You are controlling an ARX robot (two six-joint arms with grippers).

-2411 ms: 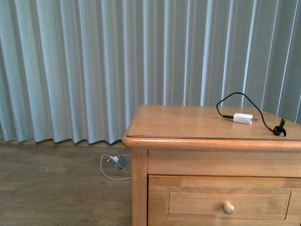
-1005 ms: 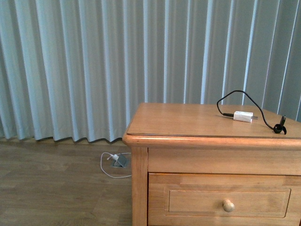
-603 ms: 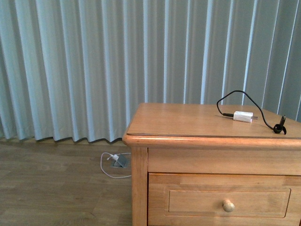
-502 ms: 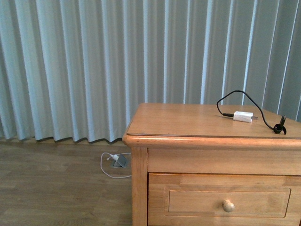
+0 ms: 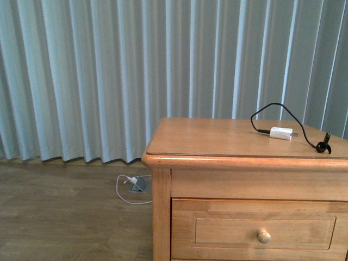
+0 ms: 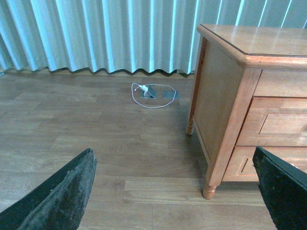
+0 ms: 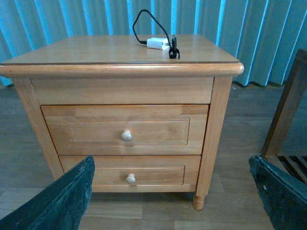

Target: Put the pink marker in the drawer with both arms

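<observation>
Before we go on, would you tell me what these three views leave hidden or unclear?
- Pink marker: in no view.
- Drawer interior: shut front hides it, right wrist view.
- Front view: bottom and right edges crop the nightstand; no arm shows.
- Wrist views: only finger tips at the corners, arms cropped.
- Floor plug: too small to identify, left wrist view.

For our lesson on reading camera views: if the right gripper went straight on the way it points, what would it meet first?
Probably the upper drawer front near its knob. The right gripper is open and well short of it; depth is uncertain.
</observation>
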